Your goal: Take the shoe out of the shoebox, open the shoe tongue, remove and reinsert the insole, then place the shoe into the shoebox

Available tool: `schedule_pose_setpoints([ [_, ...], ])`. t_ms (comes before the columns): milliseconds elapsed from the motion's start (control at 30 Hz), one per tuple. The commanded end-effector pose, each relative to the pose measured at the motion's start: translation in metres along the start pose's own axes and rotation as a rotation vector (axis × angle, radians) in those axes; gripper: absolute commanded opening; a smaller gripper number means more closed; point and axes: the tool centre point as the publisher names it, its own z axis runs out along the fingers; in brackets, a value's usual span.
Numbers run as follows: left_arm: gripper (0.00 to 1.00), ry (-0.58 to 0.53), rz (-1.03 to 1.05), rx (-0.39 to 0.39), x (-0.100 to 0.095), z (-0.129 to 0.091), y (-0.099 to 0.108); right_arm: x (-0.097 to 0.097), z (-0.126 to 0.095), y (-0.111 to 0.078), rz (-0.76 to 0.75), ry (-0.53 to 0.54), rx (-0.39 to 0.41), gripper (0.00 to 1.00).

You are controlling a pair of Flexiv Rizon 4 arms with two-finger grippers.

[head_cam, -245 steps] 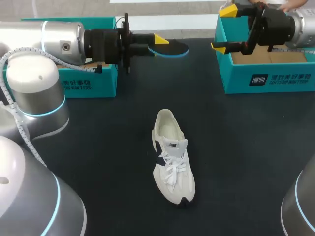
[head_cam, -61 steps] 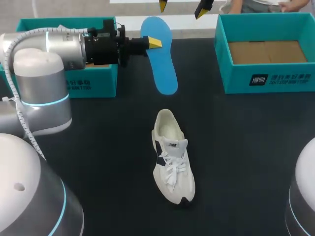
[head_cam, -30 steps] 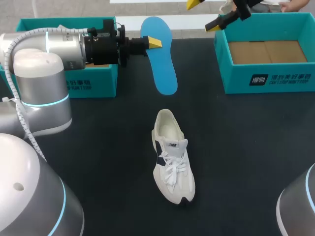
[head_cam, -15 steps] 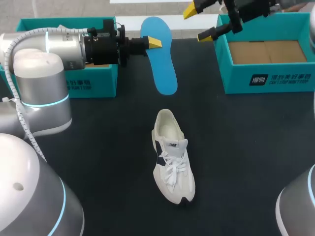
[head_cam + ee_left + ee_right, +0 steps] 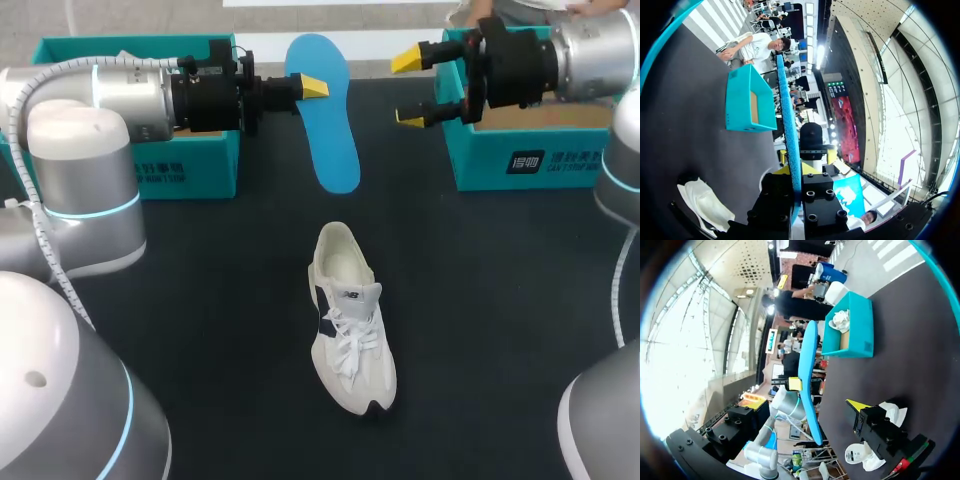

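My left gripper is shut on the toe end of a blue insole, held in the air over the back of the table with its heel end hanging toward the shoe. In the left wrist view the insole stands edge-on between the fingers. My right gripper is open and empty. It points at the insole from the right, a short gap away. One of its yellow fingertips shows near the insole. The white shoe lies mid-table, toe toward me.
A teal shoebox stands at the back right under my right arm. A second teal box is at the back left behind my left arm, with white paper inside. Dark tabletop surrounds the shoe.
My right gripper has come down from the far edge and turned, now level with the insole and pointing left at it. The left arm has moved a little and turned the insole to hang toward the shoe; the shoe has stayed put.
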Motion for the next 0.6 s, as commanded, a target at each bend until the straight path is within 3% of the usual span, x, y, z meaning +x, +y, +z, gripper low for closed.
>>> schedule_pose_setpoints([
  [33, 0.0, -0.001, 0.0, -0.002, -0.0008, -0.0005, 0.0002, -0.0011, 0.0036, -0.0048, 0.0, 0.133, -0.028, 1.0],
  [133, 0.0, -0.001, 0.0, -0.002, -0.0008, -0.0005, 0.0002, -0.0004, 0.0057, -0.0025, 0.06, 0.175, -0.002, 1.0],
  [600, 0.0, -0.001, 0.0, -0.002, -0.0008, -0.0005, 0.0002, -0.0004, 0.0057, -0.0025, 0.06, 0.175, -0.002, 1.0],
])
